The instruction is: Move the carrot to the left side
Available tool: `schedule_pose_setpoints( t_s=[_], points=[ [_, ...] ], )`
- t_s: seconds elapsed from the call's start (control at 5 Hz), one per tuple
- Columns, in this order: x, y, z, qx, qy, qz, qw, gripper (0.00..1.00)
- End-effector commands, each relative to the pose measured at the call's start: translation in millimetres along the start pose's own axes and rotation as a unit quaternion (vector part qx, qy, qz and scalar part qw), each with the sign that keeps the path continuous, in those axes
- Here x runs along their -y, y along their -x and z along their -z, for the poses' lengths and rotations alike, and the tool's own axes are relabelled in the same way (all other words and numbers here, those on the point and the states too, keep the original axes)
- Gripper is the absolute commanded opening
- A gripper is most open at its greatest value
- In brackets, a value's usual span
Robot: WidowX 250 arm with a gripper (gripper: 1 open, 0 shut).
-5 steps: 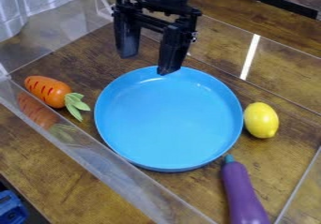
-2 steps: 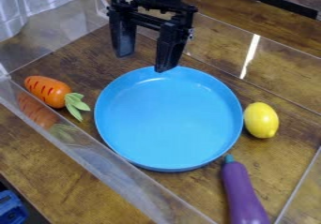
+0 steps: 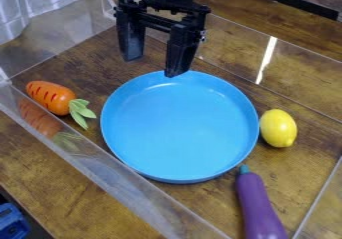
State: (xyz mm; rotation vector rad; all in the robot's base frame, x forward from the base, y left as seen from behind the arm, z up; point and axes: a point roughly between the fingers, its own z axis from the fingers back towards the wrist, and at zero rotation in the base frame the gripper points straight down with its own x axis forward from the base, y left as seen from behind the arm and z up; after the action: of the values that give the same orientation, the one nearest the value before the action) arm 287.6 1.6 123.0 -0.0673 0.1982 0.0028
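Note:
The carrot is small and orange with darker ridges and green leaves at its right end. It lies on the wooden table at the far left, beside the blue plate. My gripper hangs above the plate's far rim, up and to the right of the carrot and apart from it. Its two black fingers stand apart, open and empty.
A yellow lemon lies right of the plate. A purple eggplant lies at the front right. Clear plastic walls run along the left and front edges of the table.
The gripper shifted slightly up and to the left between the first earlier frame and now. The carrot, plate, lemon and eggplant have not moved.

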Motion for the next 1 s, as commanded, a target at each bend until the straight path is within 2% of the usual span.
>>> schedule_pose_setpoints(
  t_s=[0.0, 0.8],
  points=[
    [0.1, -7.3, -13.3, 0.028, -0.005, 0.006, 0.9996, 1.00],
    [1.0, -10.7, -14.9, 0.031, -0.008, 0.011, 0.9994, 1.00]
  ],
)
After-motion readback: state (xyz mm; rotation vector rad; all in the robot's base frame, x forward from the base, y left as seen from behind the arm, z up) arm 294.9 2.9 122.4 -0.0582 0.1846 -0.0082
